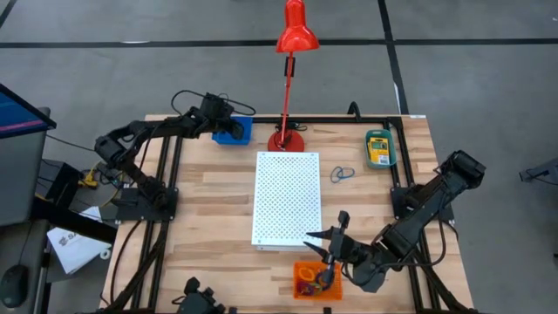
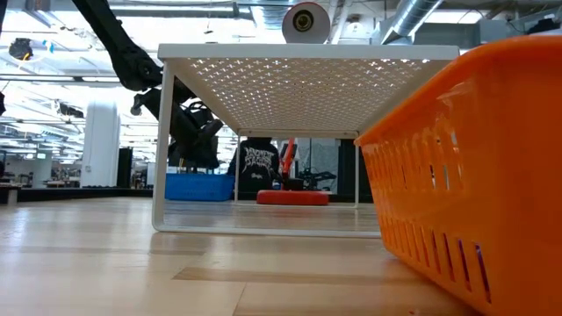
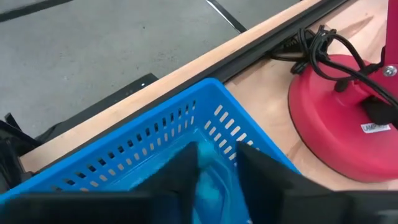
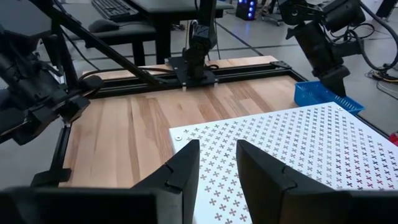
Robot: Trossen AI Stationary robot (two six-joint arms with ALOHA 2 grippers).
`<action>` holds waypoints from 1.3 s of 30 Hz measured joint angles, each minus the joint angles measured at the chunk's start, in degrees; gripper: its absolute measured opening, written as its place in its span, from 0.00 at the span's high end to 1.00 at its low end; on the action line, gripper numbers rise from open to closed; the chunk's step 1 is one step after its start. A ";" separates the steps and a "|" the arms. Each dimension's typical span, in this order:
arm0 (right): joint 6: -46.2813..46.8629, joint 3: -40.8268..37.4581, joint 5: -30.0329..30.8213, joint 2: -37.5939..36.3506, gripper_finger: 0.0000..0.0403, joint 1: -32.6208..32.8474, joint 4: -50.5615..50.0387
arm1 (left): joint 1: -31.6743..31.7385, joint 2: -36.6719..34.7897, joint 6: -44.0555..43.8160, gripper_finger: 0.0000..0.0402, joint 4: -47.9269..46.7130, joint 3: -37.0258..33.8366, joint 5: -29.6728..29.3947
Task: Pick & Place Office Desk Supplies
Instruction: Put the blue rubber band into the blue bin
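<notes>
Orange tray [image 1: 318,281] holding coloured loops, blue tray [image 1: 232,133] under left gripper [image 3: 217,163]

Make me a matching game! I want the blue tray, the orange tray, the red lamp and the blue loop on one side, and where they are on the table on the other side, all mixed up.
Things:
1. blue tray
2. orange tray
3. red lamp
4. blue loop

Places:
A. lying on bare wood between the white board and the crayon box
B. under the left gripper, at the far edge
C. under the right gripper, at the near edge
D. just beyond the white board's far edge

Pairs: 1-B, 2-C, 3-D, 4-A
</notes>
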 joint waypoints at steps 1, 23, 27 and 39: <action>0.01 0.00 0.00 0.00 0.74 0.00 -0.02 | 0.00 0.00 0.43 0.70 -0.04 0.00 0.00; 48.53 -0.50 7.89 -4.35 0.74 4.80 -47.34 | -2.05 -22.70 3.10 0.44 -11.49 0.00 23.52; 64.31 -5.68 1.40 -3.57 0.74 5.97 -53.43 | -7.19 -31.93 2.21 0.47 -13.87 -1.81 41.82; 86.55 -15.15 -20.44 -3.61 0.74 13.90 -48.75 | -51.33 -47.99 -9.69 0.53 20.95 -20.99 31.48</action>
